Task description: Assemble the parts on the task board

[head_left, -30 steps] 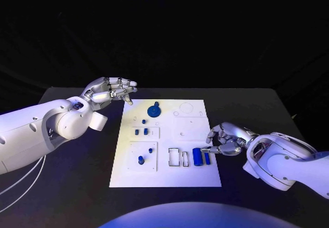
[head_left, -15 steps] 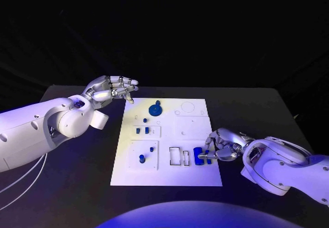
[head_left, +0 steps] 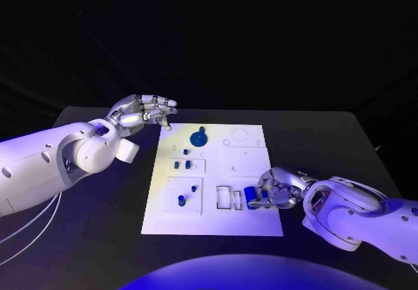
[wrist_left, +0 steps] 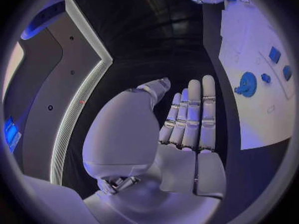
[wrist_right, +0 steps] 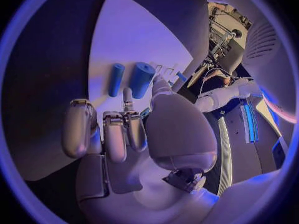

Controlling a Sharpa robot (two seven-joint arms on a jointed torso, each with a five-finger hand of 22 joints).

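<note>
Black table (head_left: 96,241), white task board (head_left: 244,223): my right hand (head_left: 280,192), fingers curled at the blue cylinders (head_left: 250,196), grip unconfirmed; could knock them rolling. Left hand (head_left: 139,112) loosely curled, empty.

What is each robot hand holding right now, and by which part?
Left robot hand holds nothing. Right robot hand is at the blue cylinders, but a grip cannot be told.

A cool blue-violet light washes over my table; the room behind is near black. The task board (head_left: 212,181) glares brightest, paler just beside my left hand (head_left: 139,112), bluer toward my right hand (head_left: 277,190). My right-hand fingers (wrist_right: 115,134) throw soft shadow onto the board beneath them. Both wrist views bend straight edges hard at the rim and fade into a dark, blurred ring.
</note>
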